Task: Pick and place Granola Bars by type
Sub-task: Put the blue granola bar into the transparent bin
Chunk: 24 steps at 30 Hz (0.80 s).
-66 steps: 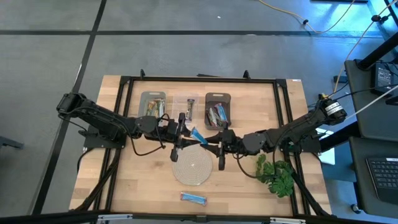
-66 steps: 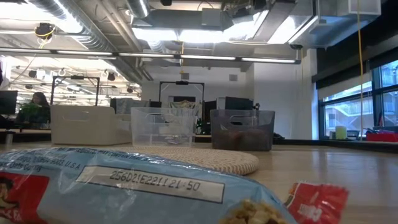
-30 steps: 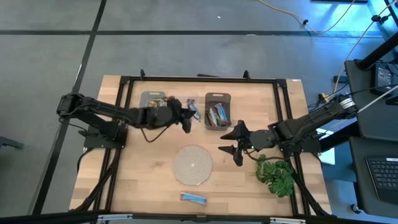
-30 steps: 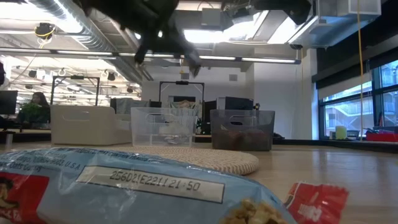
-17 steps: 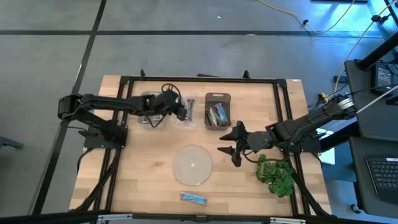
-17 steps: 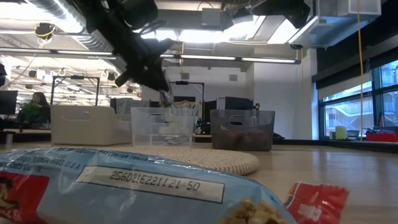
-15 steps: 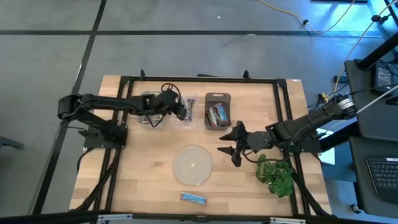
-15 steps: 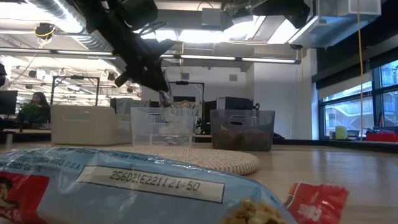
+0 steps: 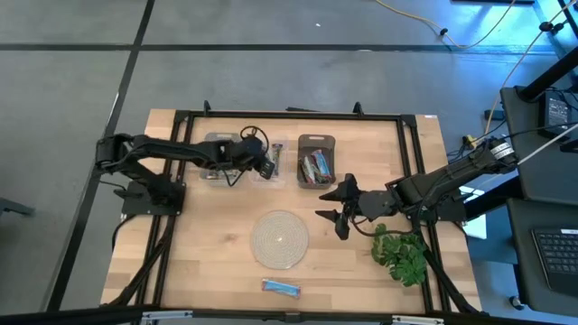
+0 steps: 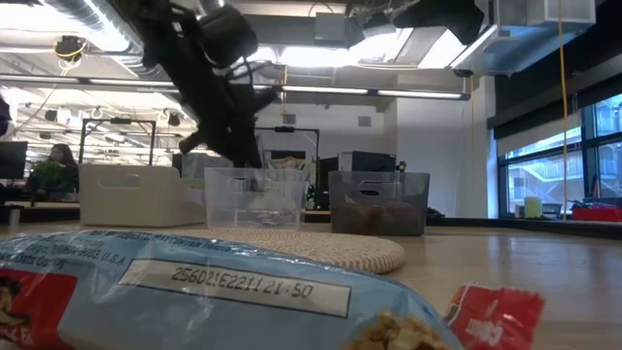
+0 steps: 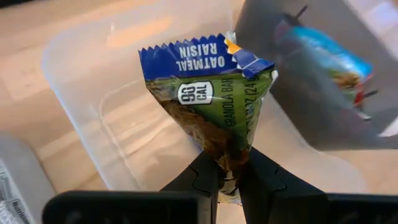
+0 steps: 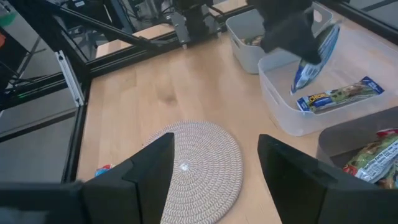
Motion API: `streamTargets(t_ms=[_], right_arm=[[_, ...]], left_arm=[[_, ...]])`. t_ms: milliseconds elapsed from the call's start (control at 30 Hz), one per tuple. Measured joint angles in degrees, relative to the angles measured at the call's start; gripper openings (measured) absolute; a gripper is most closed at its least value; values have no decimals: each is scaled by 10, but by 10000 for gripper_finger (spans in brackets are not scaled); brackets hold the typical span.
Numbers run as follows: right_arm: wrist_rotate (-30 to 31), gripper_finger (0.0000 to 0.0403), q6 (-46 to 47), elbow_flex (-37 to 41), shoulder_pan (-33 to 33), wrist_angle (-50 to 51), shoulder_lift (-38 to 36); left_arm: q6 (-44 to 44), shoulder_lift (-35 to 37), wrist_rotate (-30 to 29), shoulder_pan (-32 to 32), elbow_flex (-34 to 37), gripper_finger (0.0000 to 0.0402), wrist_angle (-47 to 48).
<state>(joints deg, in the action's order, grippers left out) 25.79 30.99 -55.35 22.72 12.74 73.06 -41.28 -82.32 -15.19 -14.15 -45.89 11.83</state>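
The left gripper [image 11: 227, 180] pinches a blue-and-green wrapped oatmeal raisin granola bar [image 11: 208, 93] above the clear plastic middle bin [image 12: 348, 118], which already holds one like it. Right gripper [image 9: 332, 215], fingers spread, waits over the table to the right of the woven mat. One bright blue wrapped bar [image 9: 280, 287] remains on the wooden counter [image 9: 208, 262], well apart.

Pale wooden worktop [image 9: 208, 253] framed by black metal rails; round pale woven mat [image 9: 279, 239] near its middle, leafy green plant [image 9: 402, 253] toward the right edge. Three small bins in a row at the far side: opaque pale grey plastic [image 9: 212, 144], clear plastic [image 12: 298, 118], dark smoky translucent plastic [image 9: 316, 142]. Beyond, grey floor [image 9: 72, 81], open office with ceiling pipes, a seated person [image 10: 58, 160] far off
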Motion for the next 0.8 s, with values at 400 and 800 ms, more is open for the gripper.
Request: streamTargets(t_ms=[400, 800], right_arm=[[1, 234, 0, 0, 0, 5, 0], [1, 234, 1, 0, 0, 15, 0]], left_arm=[[0, -41, 48, 0, 0, 38, -13], [6, -40, 42, 0, 0, 52, -18]])
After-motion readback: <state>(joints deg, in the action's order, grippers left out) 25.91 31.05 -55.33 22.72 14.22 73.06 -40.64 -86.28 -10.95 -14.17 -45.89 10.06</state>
